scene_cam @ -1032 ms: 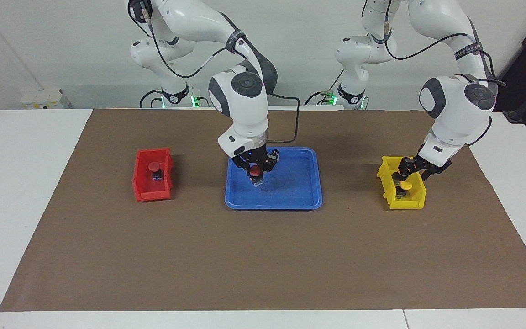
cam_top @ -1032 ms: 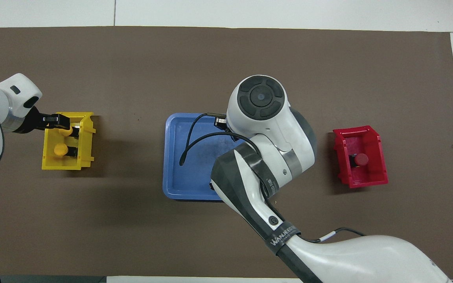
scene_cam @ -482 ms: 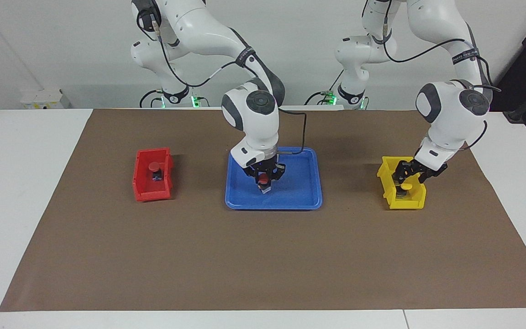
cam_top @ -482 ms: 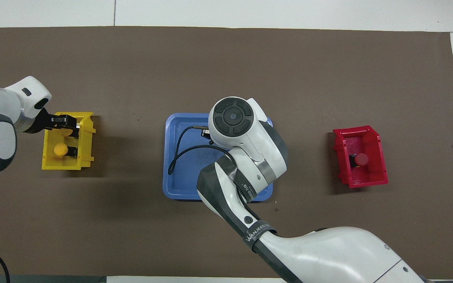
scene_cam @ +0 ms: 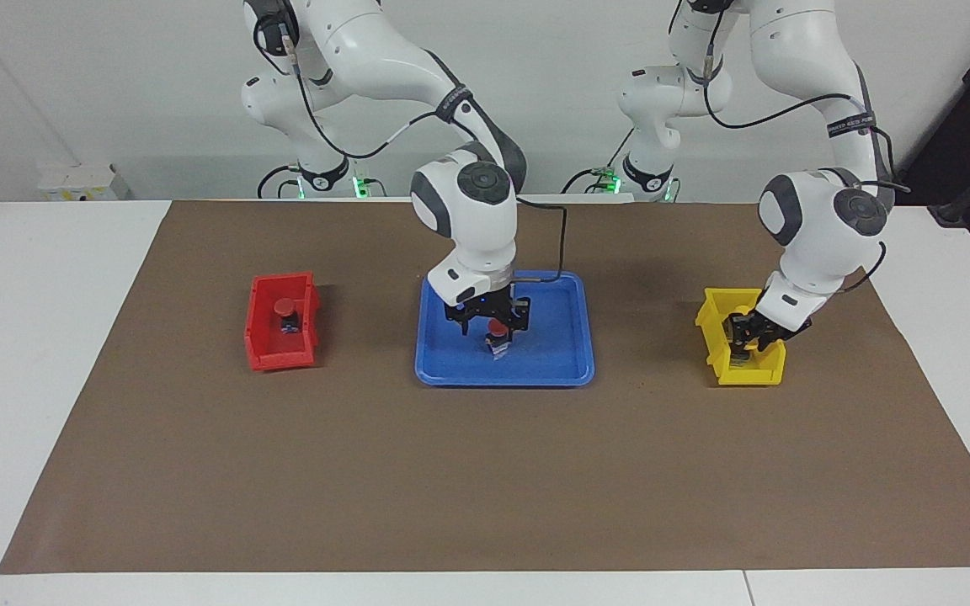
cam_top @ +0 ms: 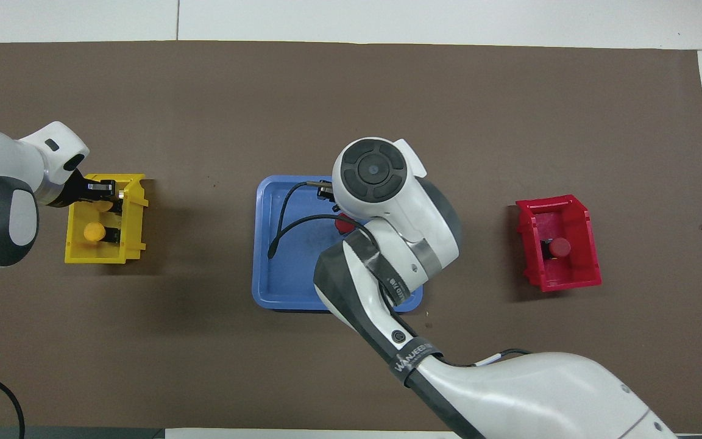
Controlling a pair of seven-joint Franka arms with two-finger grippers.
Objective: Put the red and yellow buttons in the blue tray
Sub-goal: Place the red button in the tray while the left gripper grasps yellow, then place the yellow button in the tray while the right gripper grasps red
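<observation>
Right gripper (scene_cam: 495,325) low inside the blue tray (scene_cam: 556,370), fingers spread either side of a red button (scene_cam: 498,330) standing on the tray floor, cap up, axis vertical. Second red button (scene_cam: 285,308) upright in the red bin (scene_cam: 262,358) toward the right arm's end. Left gripper (scene_cam: 742,332) sunk into the yellow bin (scene_cam: 714,349); fingers apart, how far unreadable. One yellow button (cam_top: 93,231) in that bin, cap up; another yellow cap (cam_top: 105,206) partly hidden under the gripper.

Robot lab: paper-covered table (scene_cam: 485,471), bare white wall (scene_cam: 131,84).
</observation>
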